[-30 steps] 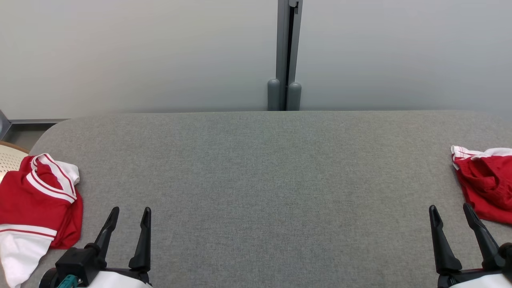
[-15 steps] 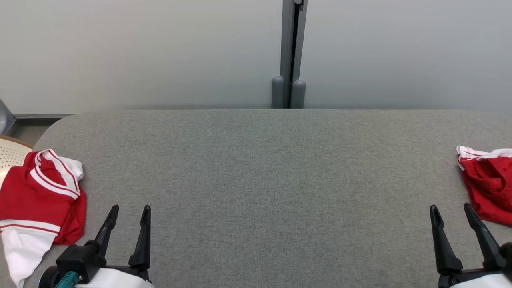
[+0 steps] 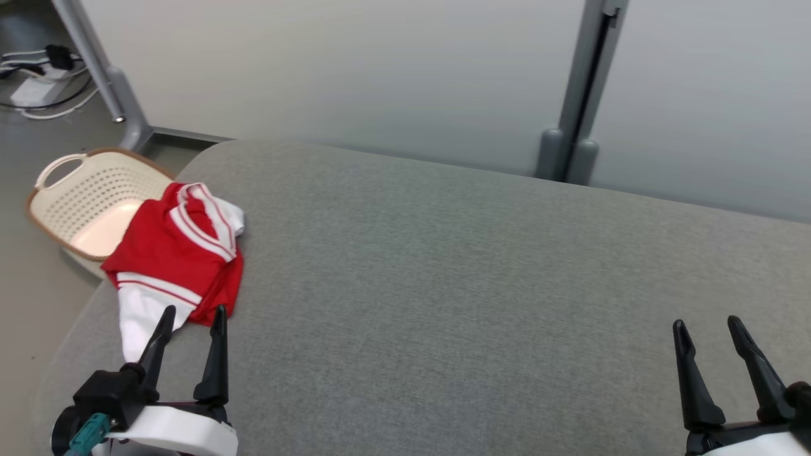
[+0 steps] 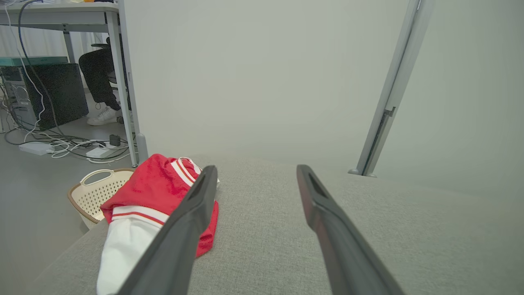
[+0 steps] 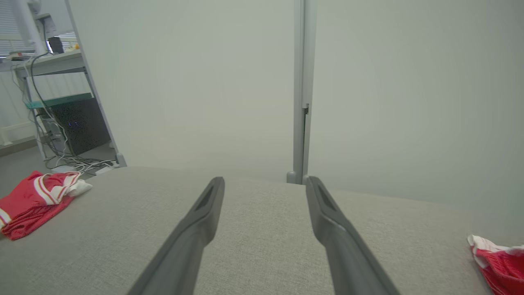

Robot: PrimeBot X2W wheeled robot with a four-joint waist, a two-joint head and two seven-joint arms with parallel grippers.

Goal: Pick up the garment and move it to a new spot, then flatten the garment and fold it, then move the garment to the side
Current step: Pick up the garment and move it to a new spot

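One crumpled red-and-white garment (image 3: pixel 177 253) is lying at the table's left edge, its white end lying flat on the table near the left claw and its red part nearest a cream basket (image 3: pixel 89 190) on the floor. It is looking light, soft and limp, so it is likely going to sag and bunch wherever it is lifted. The striped collar band, or a doubled fold of the red cloth, is looking like the firmest place to pinch, since a single layer could slip free.

The left claw (image 3: pixel 194 310) is hovering just short of the garment's near end, fingers spread with nothing between them. The right claw (image 3: pixel 706 323) is sitting over the table's (image 3: pixel 443 285) near edge, well apart to the right, likewise spread and empty.

From above, the head view is giving the garment's outline and the basket's open inside. The left wrist view is offering a low side look at how the cloth is heaped, with a seated person's legs (image 4: pixel 98 78) beyond. The right wrist view is revealing a second red garment (image 5: pixel 497 258) at the table's right edge.
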